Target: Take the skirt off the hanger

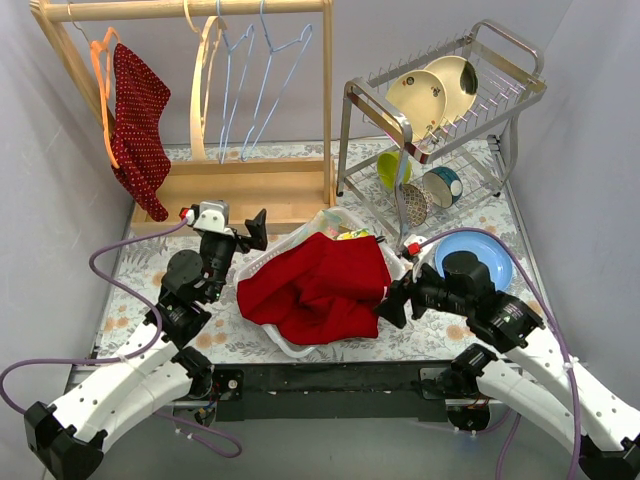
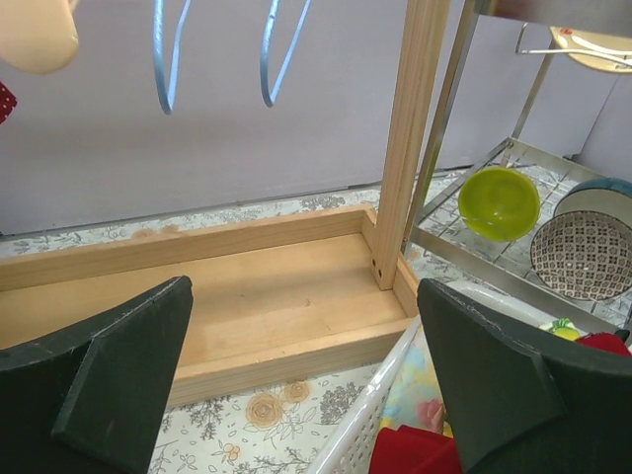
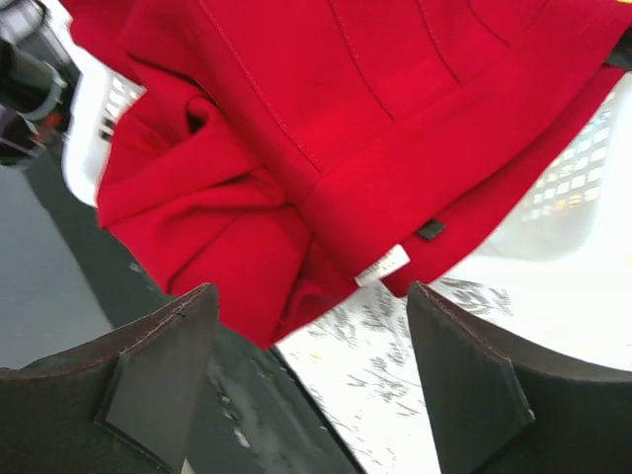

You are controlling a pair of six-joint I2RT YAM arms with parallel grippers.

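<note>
The right pincer [image 1: 388, 303] is standing released, its jaws gaping wide and gripping nothing, and it is hovering just beside the right edge of the red skirt [image 1: 320, 285]. In the right wrist view the pincer [image 3: 316, 395] is looking down on the skirt's [image 3: 326, 128] crumpled folds, where a small white label [image 3: 382, 265] is showing near the hem. The skirt is lying bunched in a white basket [image 1: 262, 265] at the middle of the worktop [image 1: 230, 335], spilling over the basket's near rim.

The left pincer [image 1: 254, 234] is also standing released and empty, hovering by the basket's far left corner and facing the base of the wooden rack [image 1: 250, 185]. On that rack an orange hanger [image 1: 103, 90] is carrying a dotted red garment [image 1: 138, 120], beside a cream hanger [image 1: 203, 85] and blue hangers [image 1: 250, 80]. To the right, a dish rack [image 1: 520, 45] is holding plates and bowls, and a blue plate [image 1: 490, 245] is sitting behind the right arm.
</note>
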